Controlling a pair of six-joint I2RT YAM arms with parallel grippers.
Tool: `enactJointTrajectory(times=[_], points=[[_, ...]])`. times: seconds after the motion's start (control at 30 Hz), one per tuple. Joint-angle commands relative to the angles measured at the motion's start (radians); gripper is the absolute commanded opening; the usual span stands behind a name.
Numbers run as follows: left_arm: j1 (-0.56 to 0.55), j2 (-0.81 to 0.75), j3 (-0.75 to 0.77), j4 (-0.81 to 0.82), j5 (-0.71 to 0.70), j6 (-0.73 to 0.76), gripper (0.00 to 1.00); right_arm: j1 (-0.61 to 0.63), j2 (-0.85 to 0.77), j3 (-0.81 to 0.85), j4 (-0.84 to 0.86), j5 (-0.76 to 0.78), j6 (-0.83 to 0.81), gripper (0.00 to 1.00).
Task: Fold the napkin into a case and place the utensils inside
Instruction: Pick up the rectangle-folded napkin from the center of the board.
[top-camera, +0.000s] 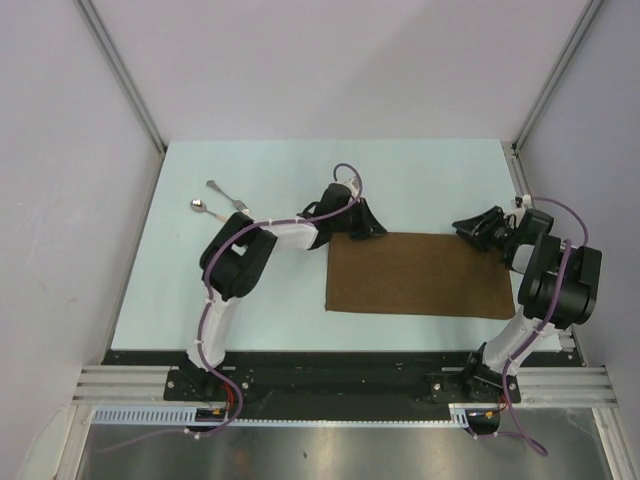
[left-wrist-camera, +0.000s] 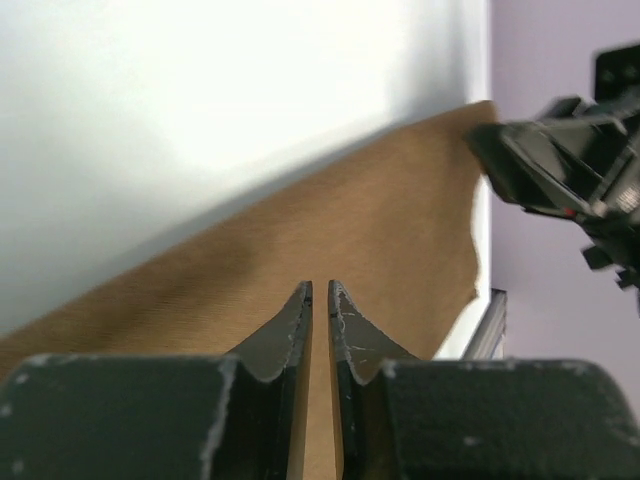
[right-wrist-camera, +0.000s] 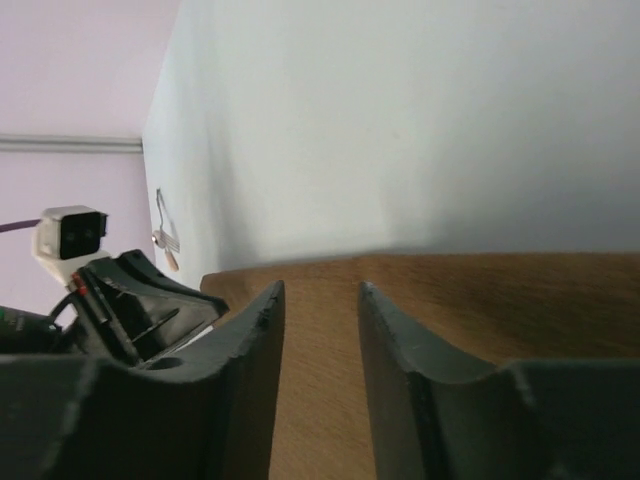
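Left end effector (top-camera: 368, 228), fingers closed to a slit, sat low at the far left corner of the napkin (top-camera: 420, 275), its arm bent and reaching rightward. Right end effector (top-camera: 466, 226), moderately parted, pointed left at the far right corner from a folded arm. Fork (top-camera: 228, 194) and spoon (top-camera: 207, 210) lay well left on the table (top-camera: 430, 175).

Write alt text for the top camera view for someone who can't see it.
A brown napkin lies flat as a wide rectangle on a pale table, with the left gripper at its far left corner and the right gripper at its far right corner. A fork and a spoon lie at the table's far left.
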Motion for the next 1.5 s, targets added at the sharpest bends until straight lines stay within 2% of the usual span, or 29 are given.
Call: enactJointTrajectory(times=[0.0,0.23,0.5,0.83,0.9,1.0,1.07,1.2,1.37,1.47], points=[[0.026,0.042,0.009,0.025,0.001,-0.057,0.15,-0.042,0.052,-0.021,0.013,-0.043,-0.02,0.35],[0.096,0.069,-0.031,0.031,0.016,-0.078,0.15,-0.084,0.151,0.029,0.044,-0.03,-0.019,0.33],[0.115,0.036,-0.055,-0.008,0.0,-0.054,0.17,-0.136,0.223,0.092,0.037,0.004,-0.005,0.34],[0.181,0.003,-0.103,-0.024,0.013,-0.031,0.2,-0.167,0.202,0.201,-0.154,0.098,-0.12,0.36],[0.186,-0.001,-0.054,-0.095,0.006,0.054,0.22,-0.164,0.184,0.227,-0.185,0.118,-0.147,0.36],[0.183,-0.044,0.015,-0.236,-0.043,0.165,0.28,-0.144,0.118,0.279,-0.327,0.2,-0.204,0.4],[0.183,-0.096,0.018,-0.258,-0.057,0.181,0.35,-0.132,0.066,0.301,-0.442,0.315,-0.255,0.44],[0.178,-0.158,0.023,-0.31,-0.062,0.199,0.38,-0.108,-0.043,0.318,-0.597,0.478,-0.288,0.5],[0.186,-0.179,-0.032,-0.299,-0.046,0.173,0.34,-0.11,-0.149,0.258,-0.616,0.425,-0.31,0.53],[0.195,-0.159,-0.069,-0.27,-0.014,0.143,0.31,-0.121,-0.142,0.227,-0.578,0.347,-0.312,0.54]])
